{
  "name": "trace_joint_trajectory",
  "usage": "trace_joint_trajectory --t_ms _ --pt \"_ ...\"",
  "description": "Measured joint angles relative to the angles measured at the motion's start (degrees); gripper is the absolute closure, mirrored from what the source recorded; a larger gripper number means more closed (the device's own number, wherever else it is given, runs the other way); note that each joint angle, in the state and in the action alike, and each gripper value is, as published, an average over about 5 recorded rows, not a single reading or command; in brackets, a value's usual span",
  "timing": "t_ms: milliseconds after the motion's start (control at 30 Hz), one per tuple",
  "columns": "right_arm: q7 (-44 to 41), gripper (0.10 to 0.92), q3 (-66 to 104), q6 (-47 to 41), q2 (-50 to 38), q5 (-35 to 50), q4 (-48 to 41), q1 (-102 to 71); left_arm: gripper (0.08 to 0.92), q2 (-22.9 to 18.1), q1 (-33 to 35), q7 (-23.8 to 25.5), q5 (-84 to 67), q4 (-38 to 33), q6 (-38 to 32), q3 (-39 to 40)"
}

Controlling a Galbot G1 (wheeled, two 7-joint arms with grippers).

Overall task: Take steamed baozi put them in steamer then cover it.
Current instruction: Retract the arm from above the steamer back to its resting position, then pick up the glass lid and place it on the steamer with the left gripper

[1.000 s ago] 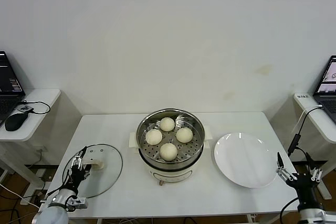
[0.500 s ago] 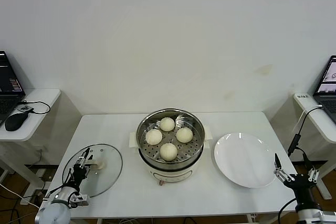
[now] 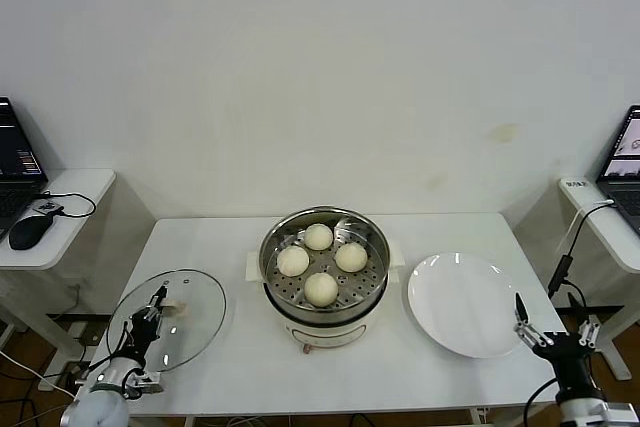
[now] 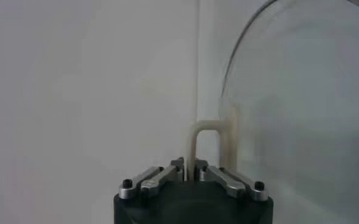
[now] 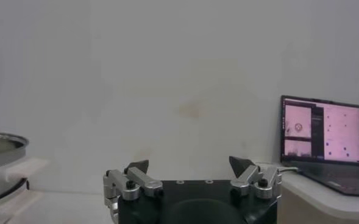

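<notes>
**Lid in the left gripper, steamer off to its right**

All four steamed baozi [image 3: 320,262] already sit on the perforated tray inside the steamer [image 3: 324,269], which stands open at the middle of the white table [image 3: 240,237]. What is left, by my reading, is the cover.

The left gripper [image 3: 150,315] is at the near left corner of the table, its jaws pinched together on the white handle [image 4: 209,146] of the glass lid [image 3: 170,317]. In the left wrist view the handle's arch rises straight out from between the closed fingers, with the lid's glass curving away beside it. From the head view I cannot tell whether the lid's far edge touches the table.

The move to come turns on one thing: the steamer lies to the right of the held lid and a little farther back, with only bare tabletop between them. The lid will want lifting before it meets the rim. The pot's white side handle [image 3: 252,267] faces the lid and is the nearest thing to clip.

The right gripper [image 3: 553,339] hangs off the near right corner, jaws spread wide and holding nothing, just beside the empty white plate [image 3: 466,304]. It is well apart from the lid. Laptops [image 3: 18,159] on the side desks are out of the way.
</notes>
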Motion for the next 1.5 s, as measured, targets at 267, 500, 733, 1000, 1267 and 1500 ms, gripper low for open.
trace_joint_trajectory --t_ms 267,500,733,1000,1267,1500 --pt "-0.22 0.203 -0.99 0.34 0.06 -1.15 0.20 -0.45 0.862 0.91 3.47 1.80 0.30 -8.57 3.43 -2.70" --pt "0.13 0.202 -2.68 1.10 0.66 -3.30 -0.19 -1.15 0.862 2.86 4.84 7.41 -0.33 -19.29 8.01 -4.20" --pt "0.91 0.203 -5.05 2.13 1.55 -6.72 -1.00 -0.87 0.862 6.05 4.51 12.94 -5.02 -29.26 13.22 -2.10" --pt "2.39 0.203 -6.49 2.77 3.23 -12.57 -1.39 -0.01 0.862 10.91 0.92 15.44 -12.07 -35.49 19.31 4.31" --pt "4.81 0.203 -7.09 2.46 5.74 -19.61 -0.89 0.38 0.862 12.25 -7.34 16.81 -16.31 -36.60 26.39 14.92" --pt "7.30 0.203 -8.14 1.86 7.31 -25.75 -0.75 -0.01 0.862 9.73 -14.76 19.99 -13.54 -36.20 32.11 23.79"
